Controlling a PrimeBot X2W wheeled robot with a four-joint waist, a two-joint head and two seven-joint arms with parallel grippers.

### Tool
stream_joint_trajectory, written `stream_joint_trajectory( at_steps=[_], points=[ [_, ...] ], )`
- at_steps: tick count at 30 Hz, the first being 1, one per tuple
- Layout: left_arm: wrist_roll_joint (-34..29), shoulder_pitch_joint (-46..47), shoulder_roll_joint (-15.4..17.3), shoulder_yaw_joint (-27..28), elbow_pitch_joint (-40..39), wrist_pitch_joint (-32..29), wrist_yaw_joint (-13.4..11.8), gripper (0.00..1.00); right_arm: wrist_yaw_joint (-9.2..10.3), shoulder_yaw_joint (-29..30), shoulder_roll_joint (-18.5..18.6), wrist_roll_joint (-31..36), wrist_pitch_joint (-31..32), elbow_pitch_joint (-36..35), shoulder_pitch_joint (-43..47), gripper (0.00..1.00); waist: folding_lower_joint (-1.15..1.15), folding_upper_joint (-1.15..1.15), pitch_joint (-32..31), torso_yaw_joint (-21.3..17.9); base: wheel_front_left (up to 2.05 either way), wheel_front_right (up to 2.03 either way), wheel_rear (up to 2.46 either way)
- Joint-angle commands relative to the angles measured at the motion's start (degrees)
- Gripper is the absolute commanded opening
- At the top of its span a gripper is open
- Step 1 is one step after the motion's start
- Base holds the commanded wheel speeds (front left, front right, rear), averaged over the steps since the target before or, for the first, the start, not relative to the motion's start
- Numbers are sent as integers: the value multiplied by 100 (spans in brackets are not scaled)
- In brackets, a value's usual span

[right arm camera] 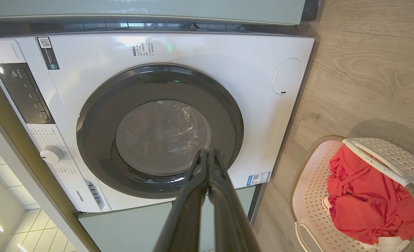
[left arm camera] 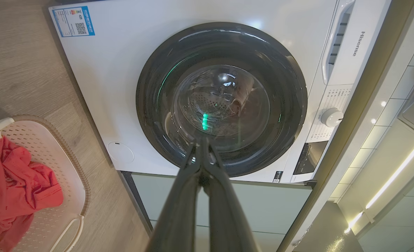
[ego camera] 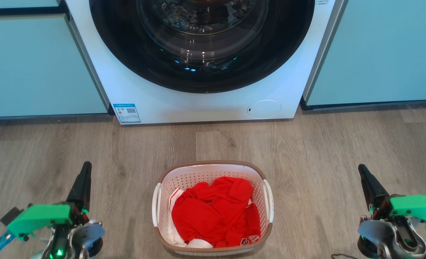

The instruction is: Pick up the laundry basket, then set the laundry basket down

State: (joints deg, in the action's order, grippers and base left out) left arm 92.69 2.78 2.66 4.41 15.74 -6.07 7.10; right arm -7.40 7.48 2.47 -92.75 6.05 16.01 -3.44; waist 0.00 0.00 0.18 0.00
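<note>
The laundry basket [ego camera: 213, 171] stands on the wooden floor in front of me, white and perforated with a brown rim and a white handle on each side. Red clothing [ego camera: 214, 212] fills it. The basket also appears at the left edge of the left wrist view [left arm camera: 67, 182] and at the lower right of the right wrist view [right arm camera: 312, 182]. My left gripper [ego camera: 86, 166] is shut, well to the basket's left, holding nothing. My right gripper [ego camera: 362, 169] is shut too, well to the basket's right. Both point toward the washing machine, fingertips together [left arm camera: 201, 141] [right arm camera: 207, 152].
A white washing machine [ego camera: 205, 104] with a dark round door stands just beyond the basket. Pale green cabinets [ego camera: 36, 64] flank it on both sides. Bare wooden floor [ego camera: 328, 144] lies around the basket.
</note>
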Motion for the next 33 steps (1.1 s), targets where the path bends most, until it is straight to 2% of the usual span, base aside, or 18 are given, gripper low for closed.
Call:
stream_joint_trajectory(
  at_steps=[1, 33],
  points=[
    [-55, 341, 24, 214, -170, -44, 39, 0, -9, -95, 45, 59, 44, -199, -274, 0, 0, 0, 0, 0, 0, 0, 0],
    [-56, 342, 23, 216, -170, -45, 39, 0, -9, -92, 43, 62, 46, -199, -275, 0, 0, 0, 0, 0, 0, 0, 0]
  ],
)
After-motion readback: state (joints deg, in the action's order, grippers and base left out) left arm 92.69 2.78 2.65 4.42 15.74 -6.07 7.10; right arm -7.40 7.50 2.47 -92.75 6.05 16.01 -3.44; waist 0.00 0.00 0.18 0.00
